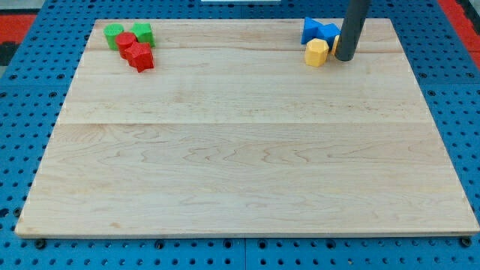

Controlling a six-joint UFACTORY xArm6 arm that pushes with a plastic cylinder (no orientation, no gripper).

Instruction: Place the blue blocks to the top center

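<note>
Two blue blocks sit together near the view's top right: one blue block (311, 30) on the left and a second blue block (328, 33) touching its right side. A yellow hexagonal block (316, 52) lies just below them. Another yellow block (337, 43) is mostly hidden behind the rod. My tip (345, 58) rests on the board right of the yellow hexagon and just below-right of the blue blocks.
At the view's top left stand a green round block (113, 34), a green block (142, 32), a red block (125, 43) and a red star-like block (140, 57), clustered together. The wooden board (240, 150) lies on a blue pegboard.
</note>
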